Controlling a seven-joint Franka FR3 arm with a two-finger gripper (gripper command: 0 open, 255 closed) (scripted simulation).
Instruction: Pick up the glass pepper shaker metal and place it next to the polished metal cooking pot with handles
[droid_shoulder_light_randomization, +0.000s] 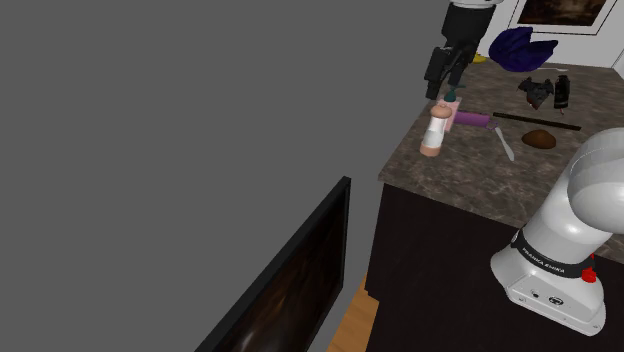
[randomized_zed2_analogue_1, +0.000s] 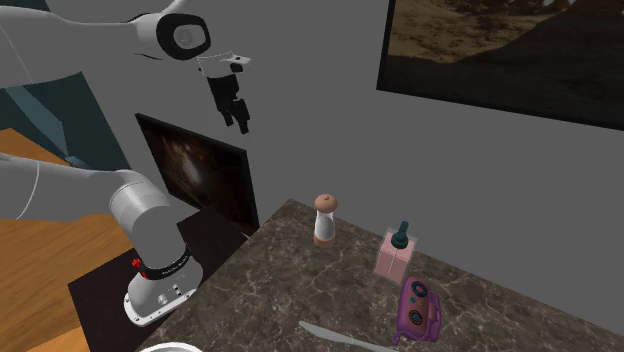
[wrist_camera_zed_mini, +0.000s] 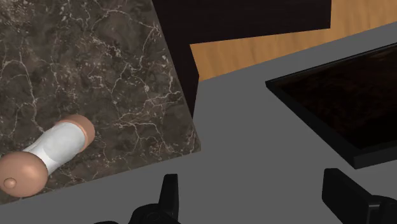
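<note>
Hovering high beside the desk's (randomized_zed2_analogue_1: 280, 290) corner, the tool (wrist_camera_zed_mini: 253, 181) hangs released, fingers (wrist_camera_zed_mini: 168, 191) wide apart and empty. The pepper shaker (wrist_camera_zed_mini: 48, 156) stands upright just inside that corner, long axis vertical, below and off to one side of the tool. The arm (randomized_zed2_analogue_1: 165, 35) reaches out level, wrist tipped down; a sideways shift seems needed before descending.

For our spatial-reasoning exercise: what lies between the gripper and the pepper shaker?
Nothing: in the second exterior view, only air separates the gripper from the pepper shaker.
</note>
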